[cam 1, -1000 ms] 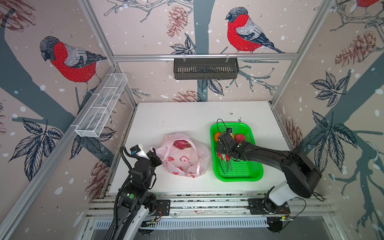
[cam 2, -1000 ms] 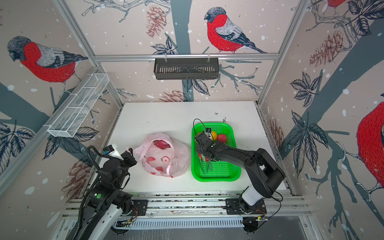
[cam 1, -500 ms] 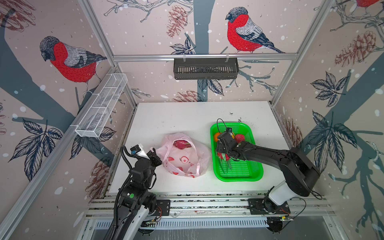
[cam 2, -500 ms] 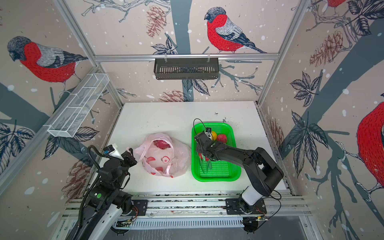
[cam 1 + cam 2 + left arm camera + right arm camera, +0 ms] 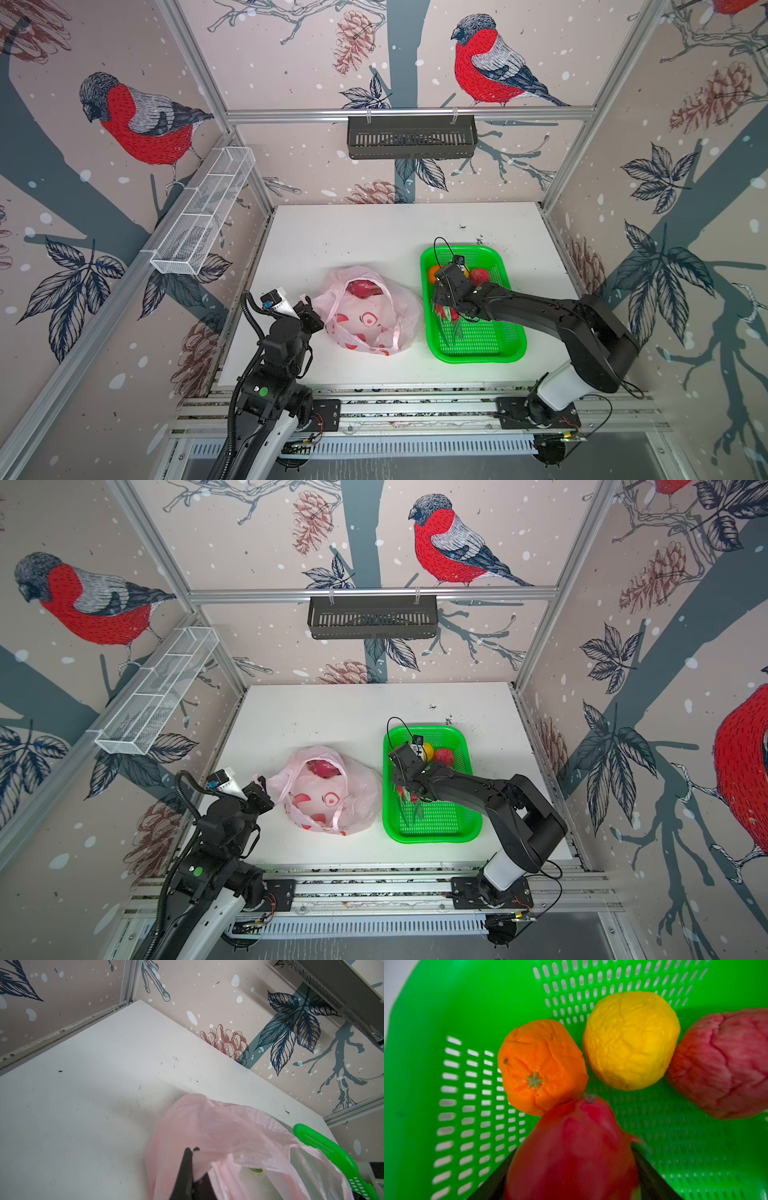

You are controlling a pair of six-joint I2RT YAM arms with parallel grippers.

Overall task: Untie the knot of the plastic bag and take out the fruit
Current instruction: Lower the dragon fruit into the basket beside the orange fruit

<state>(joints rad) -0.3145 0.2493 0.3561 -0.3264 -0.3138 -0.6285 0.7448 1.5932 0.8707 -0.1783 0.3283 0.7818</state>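
Currently the bag (image 5: 218,1126), printed with red-and-white shapes, is pinched at its rim by the closed left claw (image 5: 192,1150). A dragon fruit (image 5: 571,1136) is gripped by the right claw (image 5: 574,1159) inside the tray (image 5: 425,1043); orange (image 5: 542,1066), yellow citrus (image 5: 631,1041) and red fruit (image 5: 724,1064) are seen just ahead.

Table (image 5: 353,232) bears plastic bag (image 5: 370,320) beside green tray (image 5: 478,357).

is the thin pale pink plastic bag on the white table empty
No, a magenta dragon fruit lies inside the open mouth of the thin pale pink plastic bag in a top view.
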